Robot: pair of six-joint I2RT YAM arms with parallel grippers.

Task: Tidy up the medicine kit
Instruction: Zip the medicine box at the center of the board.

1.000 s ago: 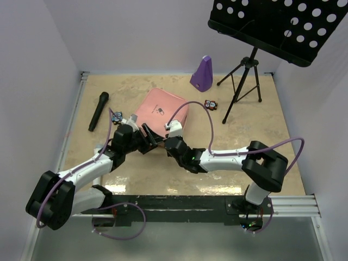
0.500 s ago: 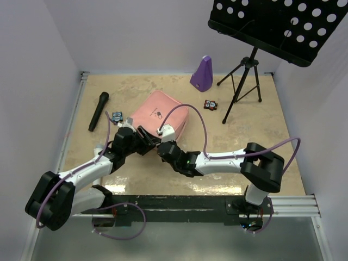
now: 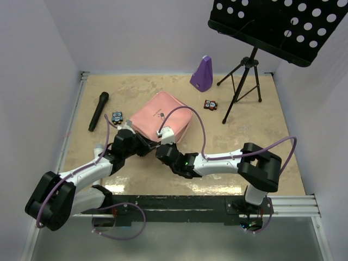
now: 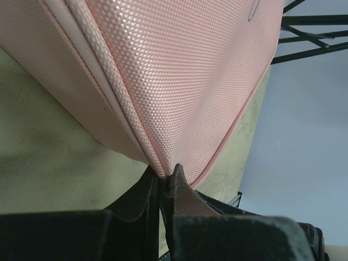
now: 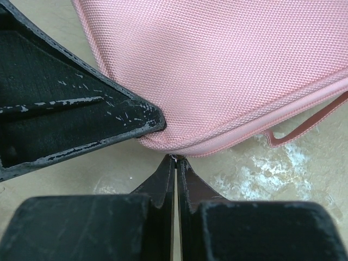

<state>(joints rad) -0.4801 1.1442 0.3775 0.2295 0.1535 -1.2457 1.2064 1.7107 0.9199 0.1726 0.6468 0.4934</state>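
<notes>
— What might go wrong?
— My left tool (image 4: 165, 176) pinches the case (image 4: 190, 81) at its near seam. My right tool (image 5: 176, 163), pressed together, touches its edge. Uneven pulling could twist the case, mid-desk (image 3: 239, 147), free.

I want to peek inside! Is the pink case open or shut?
Shut, it seems: the pink case has its lid down on its base. Zipped? Cannot tell.
</notes>
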